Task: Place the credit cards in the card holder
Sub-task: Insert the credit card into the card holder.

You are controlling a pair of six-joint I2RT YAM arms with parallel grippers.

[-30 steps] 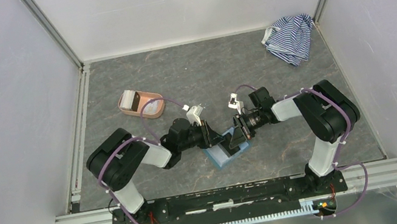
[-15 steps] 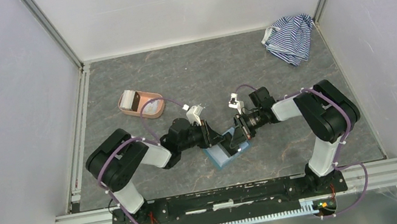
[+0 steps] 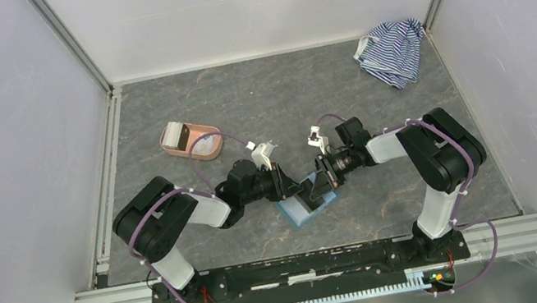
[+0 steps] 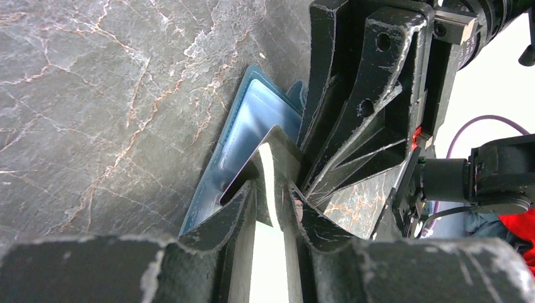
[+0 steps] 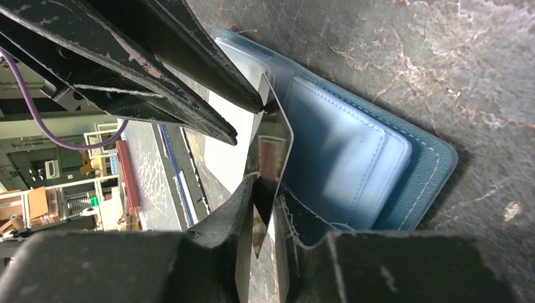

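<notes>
Both arms meet over the open wallet (image 5: 378, 158), which lies flat on the table (image 5: 410, 63) directly under the fingertips. The right fingers (image 5: 243, 202) pinch one end of a shiny card (image 5: 272, 142) standing on edge. The left fingers (image 4: 243, 205) are slightly open beside its other end, so the card's long axis runs from one set to the other. The pockets lie just below that edge. I judge it must tip down and slide in lengthwise
</notes>
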